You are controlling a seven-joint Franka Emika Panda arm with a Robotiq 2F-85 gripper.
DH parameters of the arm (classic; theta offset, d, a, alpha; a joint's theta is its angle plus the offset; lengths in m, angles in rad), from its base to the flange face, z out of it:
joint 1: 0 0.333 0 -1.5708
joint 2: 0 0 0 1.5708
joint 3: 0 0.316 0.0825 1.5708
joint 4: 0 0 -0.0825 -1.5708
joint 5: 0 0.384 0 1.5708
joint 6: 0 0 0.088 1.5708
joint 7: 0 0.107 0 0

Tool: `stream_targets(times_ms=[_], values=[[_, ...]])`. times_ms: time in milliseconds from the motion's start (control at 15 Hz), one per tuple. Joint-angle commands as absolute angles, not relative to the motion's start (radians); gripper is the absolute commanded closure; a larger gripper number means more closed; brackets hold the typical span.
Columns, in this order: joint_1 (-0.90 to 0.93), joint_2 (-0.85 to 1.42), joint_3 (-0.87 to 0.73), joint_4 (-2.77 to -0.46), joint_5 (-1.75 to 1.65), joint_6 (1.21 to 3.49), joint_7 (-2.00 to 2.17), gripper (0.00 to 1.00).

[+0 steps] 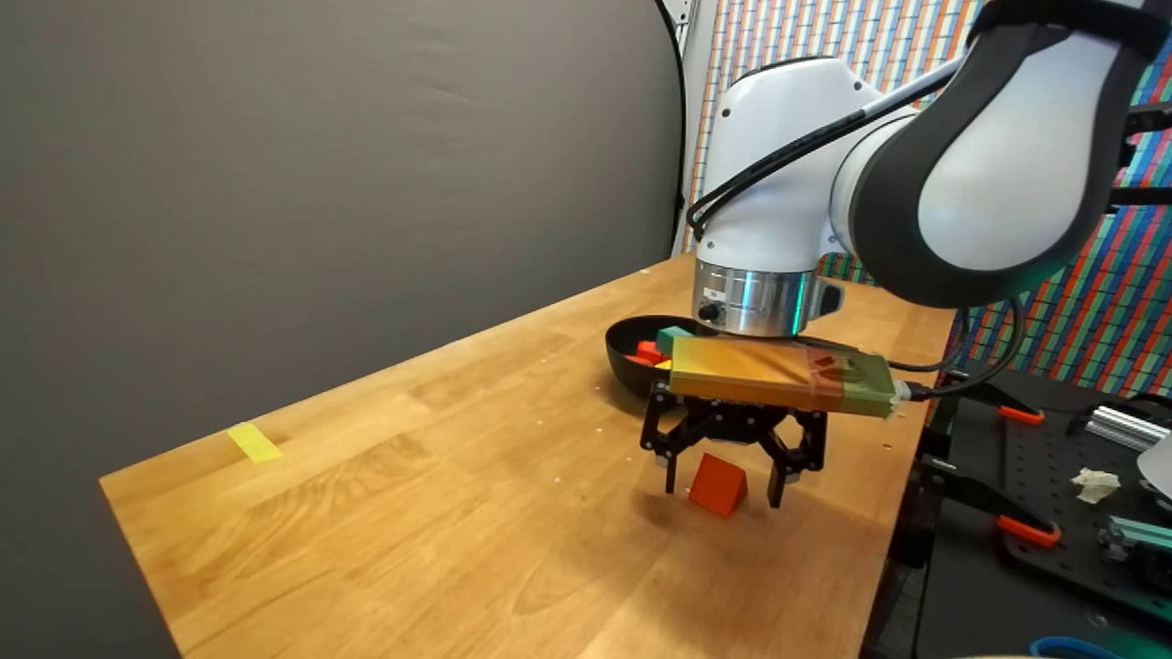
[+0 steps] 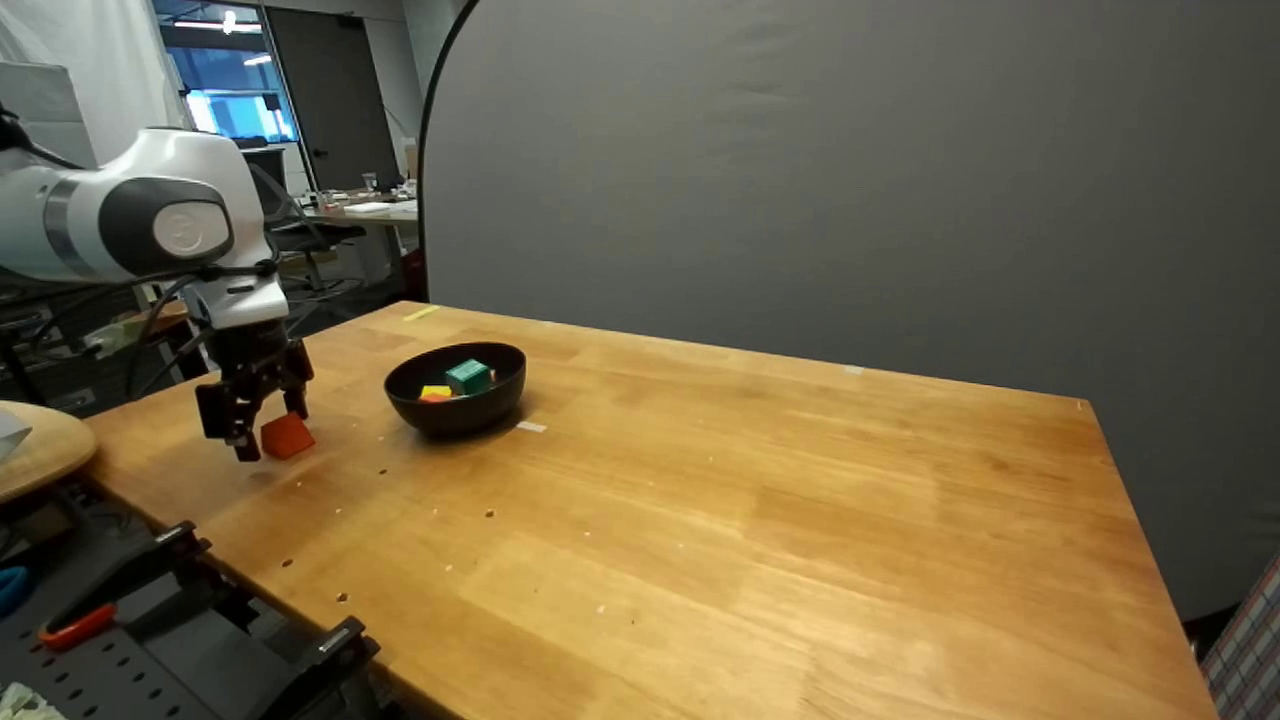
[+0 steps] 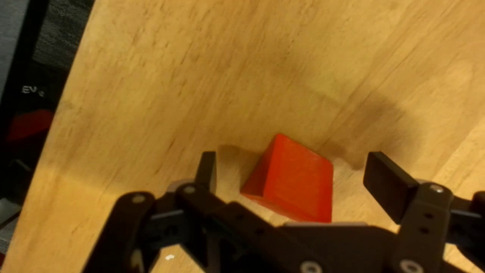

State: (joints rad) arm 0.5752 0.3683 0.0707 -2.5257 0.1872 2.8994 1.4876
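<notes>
Near wedge, outside wrist view: bowl

Gripper, jaws parted, flanking a red block toward the right edge of the bench; bowl of coloured blocks behind; yellow tape near the left corner.

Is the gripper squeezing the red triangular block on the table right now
No: in the wrist view, the gripper stands open, with wooden tabletop showing between the red triangular block and the fingers on both sides.
</notes>
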Motion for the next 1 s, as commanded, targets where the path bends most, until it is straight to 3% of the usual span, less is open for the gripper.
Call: stream_targets(times_ms=[0,133,200,333,533,733,933], values=[[0.532,0.362,0.115,-2.553,0.221,2.976,1.53,0.0],[0.526,0.363,0.122,-2.566,0.231,3.008,1.545,0.0],[0.525,0.362,0.124,-2.572,0.233,3.021,1.549,0.25],[0.526,0.36,0.129,-2.583,0.237,3.041,1.557,0.3],[0.523,0.359,0.14,-2.596,0.243,3.056,1.562,0.56],[0.511,0.343,0.149,-2.614,0.242,3.062,1.552,0.77],[0.523,0.299,0.122,-2.641,0.213,3.07,1.539,0.8]])
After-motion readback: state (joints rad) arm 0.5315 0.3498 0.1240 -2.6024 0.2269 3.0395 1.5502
